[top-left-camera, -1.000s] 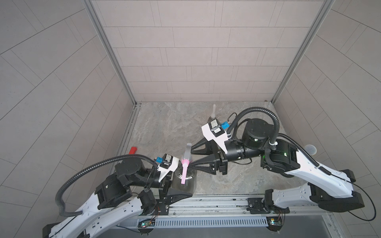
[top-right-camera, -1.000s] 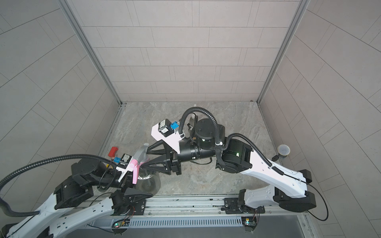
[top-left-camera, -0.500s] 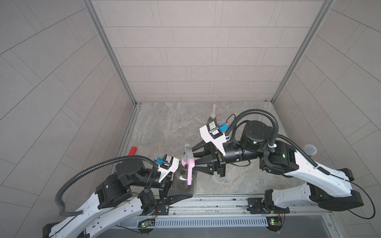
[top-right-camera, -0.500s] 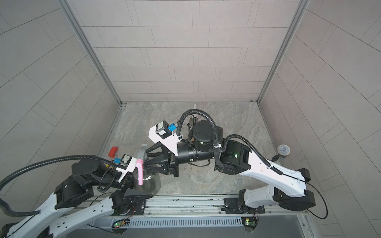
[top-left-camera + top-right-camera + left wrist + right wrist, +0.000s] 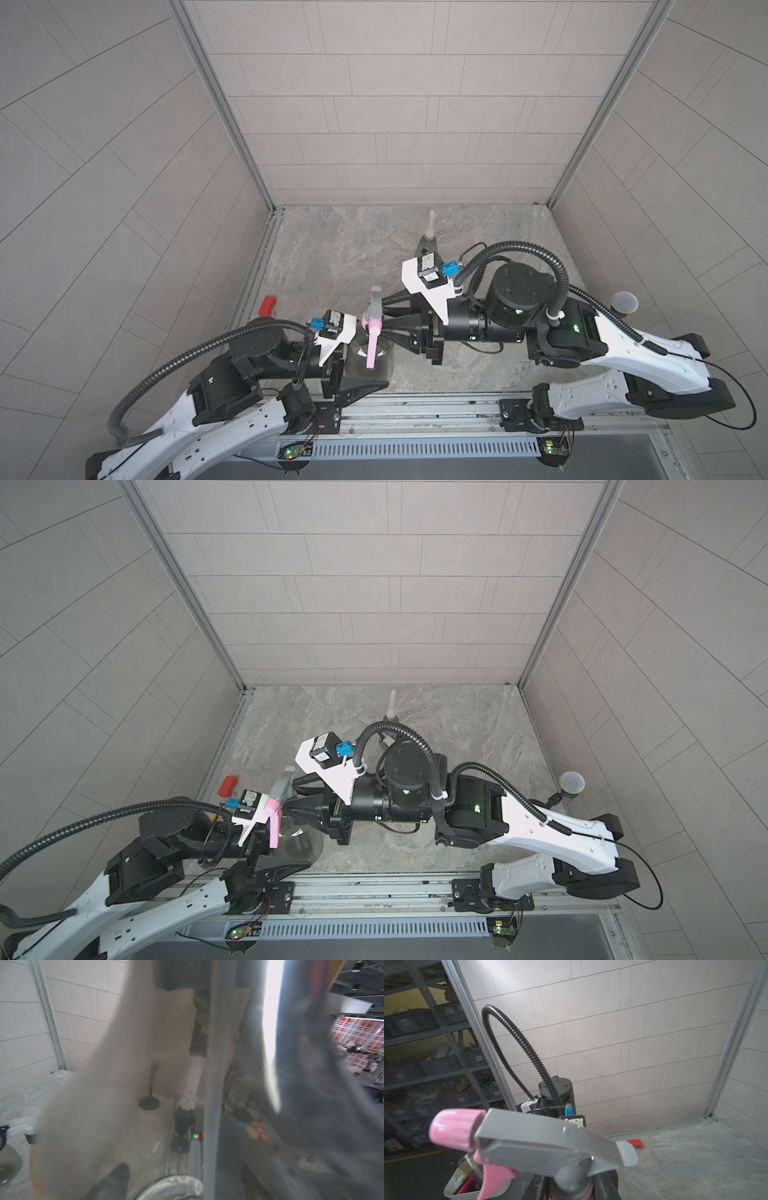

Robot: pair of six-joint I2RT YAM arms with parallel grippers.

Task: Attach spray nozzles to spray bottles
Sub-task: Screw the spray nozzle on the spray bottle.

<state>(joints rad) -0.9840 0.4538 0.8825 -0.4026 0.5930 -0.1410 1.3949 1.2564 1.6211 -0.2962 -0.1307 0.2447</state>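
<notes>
Plainly, left jaws clamp a smoky cone bottle [image 5: 383, 358]; right jaws flank its ribbed pink-grey nozzle [image 5: 375, 308], grip unclear; red block [image 5: 268, 305] apart.

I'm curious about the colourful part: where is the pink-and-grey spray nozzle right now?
In both top views the pink-and-grey nozzle sits near the front edge of the table, atop the grey bottle that the left gripper holds, between the right gripper's fingers.

Front bottle [image 5: 370, 359] is stood at the table [image 5: 332, 249] front edge, left of centre, enclosed by left gripper [image 5: 366, 360]. Nozzle [image 5: 374, 318] is seated on its neck, flanked from the right by right gripper [image 5: 384, 314]. Second bottle [image 5: 428, 243] is placed behind, mid-table. Block [image 5: 268, 305] is located at table's left edge.
</notes>
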